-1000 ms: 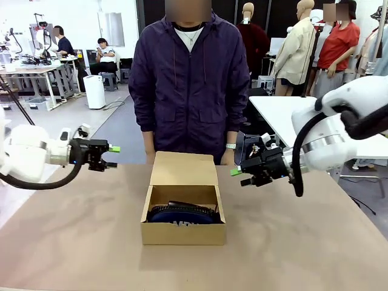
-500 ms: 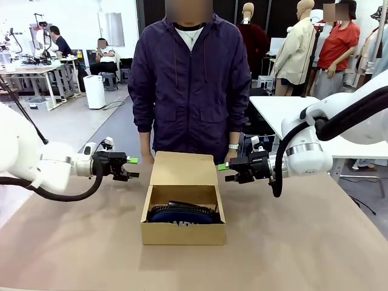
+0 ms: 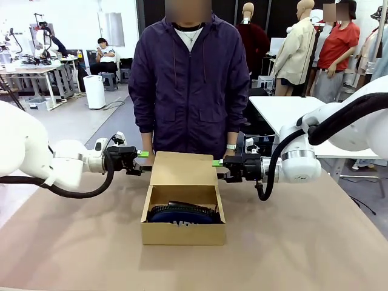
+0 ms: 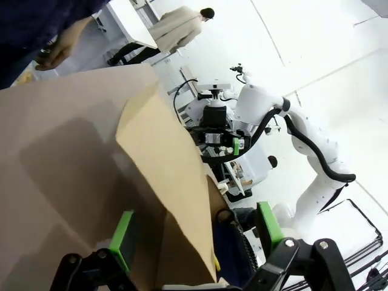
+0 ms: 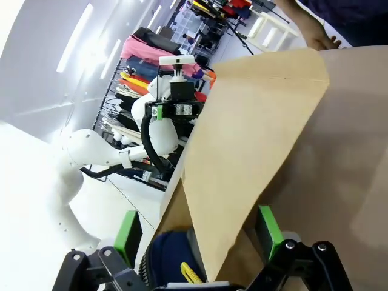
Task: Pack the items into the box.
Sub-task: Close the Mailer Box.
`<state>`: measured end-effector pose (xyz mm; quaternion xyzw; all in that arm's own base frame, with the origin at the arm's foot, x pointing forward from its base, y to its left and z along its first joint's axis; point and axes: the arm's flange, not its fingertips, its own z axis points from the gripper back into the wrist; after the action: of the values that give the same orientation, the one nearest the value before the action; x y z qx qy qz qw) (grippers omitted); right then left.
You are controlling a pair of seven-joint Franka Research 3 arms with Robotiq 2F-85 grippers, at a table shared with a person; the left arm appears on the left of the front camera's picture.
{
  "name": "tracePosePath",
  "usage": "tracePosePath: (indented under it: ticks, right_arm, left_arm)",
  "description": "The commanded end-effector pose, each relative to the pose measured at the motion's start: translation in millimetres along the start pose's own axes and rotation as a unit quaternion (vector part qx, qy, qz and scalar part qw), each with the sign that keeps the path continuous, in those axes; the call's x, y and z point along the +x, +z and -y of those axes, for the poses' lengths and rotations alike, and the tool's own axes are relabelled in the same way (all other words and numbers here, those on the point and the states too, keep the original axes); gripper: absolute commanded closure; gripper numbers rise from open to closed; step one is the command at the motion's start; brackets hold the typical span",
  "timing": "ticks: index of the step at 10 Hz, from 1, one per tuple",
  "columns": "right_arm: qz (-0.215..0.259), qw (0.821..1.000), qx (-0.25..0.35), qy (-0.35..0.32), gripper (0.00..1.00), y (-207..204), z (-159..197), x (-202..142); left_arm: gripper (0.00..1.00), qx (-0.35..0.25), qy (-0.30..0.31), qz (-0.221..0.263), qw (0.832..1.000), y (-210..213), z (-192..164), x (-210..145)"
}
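Note:
The brown cardboard box [image 3: 183, 233] stands mid-table with its flap lid [image 3: 183, 168] raised toward the person. Inside lies the navy pouch [image 3: 182, 214] with a dark item on top; the right wrist view shows the pouch [image 5: 167, 254] and a yellow knife tip [image 5: 190, 273]. My left gripper [image 3: 142, 162] is open at the lid's left edge, and my right gripper [image 3: 219, 170] is open at its right edge. In each wrist view the lid edge [image 4: 163, 176] [image 5: 242, 133] runs up between the green pads [image 4: 124, 238] [image 5: 268, 224]. I cannot tell whether the pads touch it.
A person in a dark jacket [image 3: 189, 85] stands close behind the box, hands [image 3: 229, 156] low at the table's far edge. Bare tabletop [image 3: 291, 242] spreads in front and to both sides. A white table [image 3: 285, 112] stands behind on the right.
Both grippers have moved inward from the table's sides to the lid's left and right edges, staying open. The box and its contents have not moved.

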<state>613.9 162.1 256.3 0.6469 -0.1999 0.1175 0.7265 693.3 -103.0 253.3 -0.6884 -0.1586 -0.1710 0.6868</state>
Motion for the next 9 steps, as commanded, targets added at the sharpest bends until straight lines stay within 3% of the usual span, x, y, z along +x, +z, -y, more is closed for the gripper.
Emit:
tracePosePath:
  ticks: [1,5,6,7,9]
  right_arm:
    - [0.012,1.0,0.005,0.018,0.0,-10,4,5]
    - [0.007,1.0,0.01,0.01,0.0,-11,6,4]
    - [0.002,1.0,0.012,0.011,0.19,-10,5,5]
    - [0.001,1.0,0.012,0.009,0.37,-12,6,4]
    - [-0.002,1.0,0.013,0.01,0.43,-13,6,2]
  left_arm:
    - [0.0,-0.019,0.024,-0.005,1.0,-9,7,-2]
    - [0.0,-0.025,0.029,-0.029,0.999,-22,11,-3]
    - [0.11,-0.018,0.031,-0.033,0.999,-23,9,-4]
    - [0.31,-0.015,0.034,-0.036,0.999,-23,10,-6]
    - [0.31,-0.018,0.034,-0.037,0.999,-24,12,-4]
